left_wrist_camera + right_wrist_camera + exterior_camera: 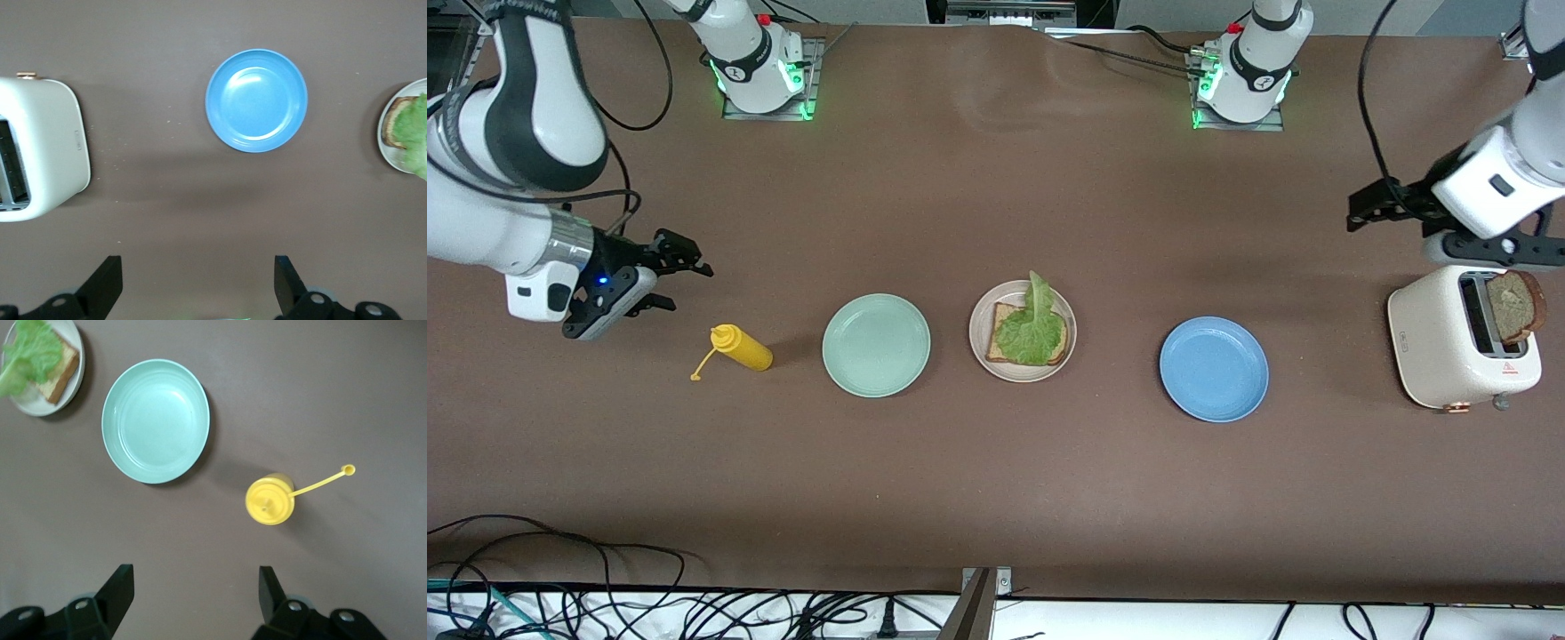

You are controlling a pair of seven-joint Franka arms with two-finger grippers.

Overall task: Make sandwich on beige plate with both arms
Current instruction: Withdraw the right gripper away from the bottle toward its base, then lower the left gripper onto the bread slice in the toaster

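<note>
Sandwich (pixel 1030 334) is half built on the beige plate (pixel 980 342), bread and lettuce only; the second slice (pixel 1513 307) stands in the toaster (pixel 1440 356). Left gripper (pixel 1369 209), wide open and empty, hangs near the toaster and must grasp that slice; right gripper (pixel 680 280), open and empty, waits over the table near the mustard bottle (pixel 743 348).

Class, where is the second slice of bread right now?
In the front view, the second bread slice stands in a slot of the white toaster at the left arm's end of the table, beside the blue plate.

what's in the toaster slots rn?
One brown, dark-crusted bread slice stands in a slot of the cream white toaster, its upper part sticking out. The other slot looks dark; its depths can't be seen. The slice's lower part is hidden by the toaster body.
</note>
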